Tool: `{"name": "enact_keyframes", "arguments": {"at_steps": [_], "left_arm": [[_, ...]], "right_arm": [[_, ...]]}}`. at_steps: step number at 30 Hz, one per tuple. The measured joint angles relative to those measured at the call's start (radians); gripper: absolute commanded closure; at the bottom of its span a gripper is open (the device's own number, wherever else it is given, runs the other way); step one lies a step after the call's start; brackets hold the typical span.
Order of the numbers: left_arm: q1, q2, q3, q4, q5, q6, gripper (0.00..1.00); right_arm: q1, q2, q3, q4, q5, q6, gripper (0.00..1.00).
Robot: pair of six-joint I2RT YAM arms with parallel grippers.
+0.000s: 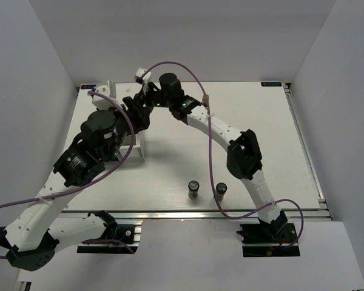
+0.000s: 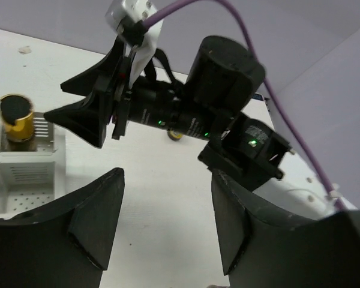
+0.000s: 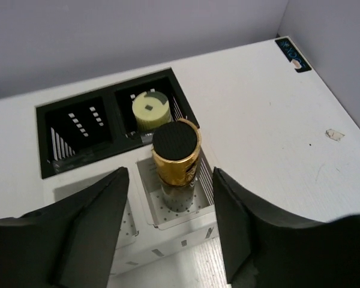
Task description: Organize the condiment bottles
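The amber bottle with a black cap [image 3: 176, 157] stands upright in the back compartment of the white slatted box [image 3: 168, 240]. It also shows in the left wrist view [image 2: 16, 117]. My right gripper [image 3: 171, 222] is open above it, fingers apart from it. The yellow bottle with a tan cap [image 3: 150, 111] stands in the back cell of the black stand [image 3: 78, 159]. Two dark bottles with black caps [image 1: 193, 189] [image 1: 221, 191] stand near the table's front edge. My left gripper [image 2: 168, 222] is open and empty over bare table beside the box.
Both arms crowd the back left of the table [image 1: 261, 139] around the white box [image 1: 138, 147]. The black stand's front cell [image 3: 78, 126] holds nothing. A small scrap [image 3: 335, 134] lies on the table at the back left. Grey walls close in on the table's sides.
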Motion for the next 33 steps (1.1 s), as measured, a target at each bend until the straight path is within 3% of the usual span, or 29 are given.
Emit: {"name": "enact_keyframes", "arguments": {"at_steps": [1, 2, 3, 4, 5, 6, 8, 9, 10, 11, 12, 16, 18, 20, 23, 26, 27, 29, 30, 31, 33], "left_arm": [[0.000, 0.011, 0.001, 0.009, 0.011, 0.006, 0.40], [0.000, 0.026, 0.005, 0.023, 0.024, 0.010, 0.58], [0.000, 0.046, 0.010, 0.035, 0.039, 0.019, 0.68], [0.000, 0.071, 0.016, 0.047, 0.053, 0.029, 0.77], [0.000, 0.097, 0.025, 0.057, 0.069, 0.039, 0.89], [0.000, 0.122, 0.031, 0.071, 0.083, 0.045, 0.96], [0.000, 0.183, 0.042, 0.094, 0.113, 0.074, 0.99], [0.000, 0.217, 0.050, 0.104, 0.127, 0.085, 0.95], [0.000, 0.253, 0.060, 0.112, 0.144, 0.097, 0.89], [0.000, 0.296, 0.071, 0.119, 0.165, 0.110, 0.79], [0.005, 0.343, 0.094, 0.117, 0.189, 0.118, 0.56], [0.029, 0.574, 0.248, 0.039, 0.322, 0.125, 0.30], [0.043, 0.706, 0.360, -0.024, 0.379, 0.119, 0.29], [0.052, 0.843, 0.491, -0.116, 0.439, 0.110, 0.28], [0.061, 1.015, 0.662, -0.276, 0.533, 0.101, 0.29], [0.060, 1.099, 0.722, -0.415, 0.622, 0.093, 0.29], [0.060, 1.105, 0.716, -0.468, 0.651, 0.090, 0.29], [0.057, 1.085, 0.669, -0.530, 0.692, 0.077, 0.27], [0.056, 1.059, 0.632, -0.557, 0.709, 0.068, 0.25], [0.054, 1.030, 0.591, -0.579, 0.723, 0.059, 0.13], [0.049, 0.965, 0.521, -0.618, 0.747, 0.042, 0.09]], "right_arm": [[-0.010, -0.018, -0.012, 0.011, -0.010, 0.029, 0.49], [-0.024, -0.048, -0.038, 0.020, -0.019, 0.053, 0.55], [-0.040, -0.085, -0.074, 0.024, -0.032, 0.075, 0.61], [-0.065, -0.129, -0.112, 0.024, -0.048, 0.101, 0.76], [-0.097, -0.174, -0.146, 0.028, -0.067, 0.129, 0.82], [-0.132, -0.216, -0.173, 0.024, -0.084, 0.146, 0.87], [-0.222, -0.294, -0.210, 0.016, -0.108, 0.176, 0.83], [-0.271, -0.331, -0.227, 0.000, -0.117, 0.181, 0.76], [-0.320, -0.367, -0.245, -0.017, -0.124, 0.183, 0.58], [-0.372, -0.397, -0.259, -0.038, -0.127, 0.185, 0.49], [-0.428, -0.431, -0.282, -0.061, -0.134, 0.175, 0.38], [-0.586, -0.532, -0.390, -0.153, -0.144, 0.146, 0.20], [-0.638, -0.571, -0.457, -0.204, -0.145, 0.127, 0.18], [-0.682, -0.604, -0.527, -0.258, -0.152, 0.104, 0.18], [-0.733, -0.636, -0.609, -0.330, -0.167, 0.062, 0.28], [-0.768, -0.673, -0.699, -0.387, -0.187, 0.009, 0.49], [-0.775, -0.691, -0.737, -0.407, -0.195, -0.012, 0.62], [-0.779, -0.729, -0.805, -0.428, -0.212, -0.051, 0.75], [-0.779, -0.747, -0.836, -0.441, -0.220, -0.066, 0.77], [-0.779, -0.763, -0.859, -0.458, -0.228, -0.079, 0.74], [-0.779, -0.785, -0.891, -0.474, -0.245, -0.097, 0.61]]}}
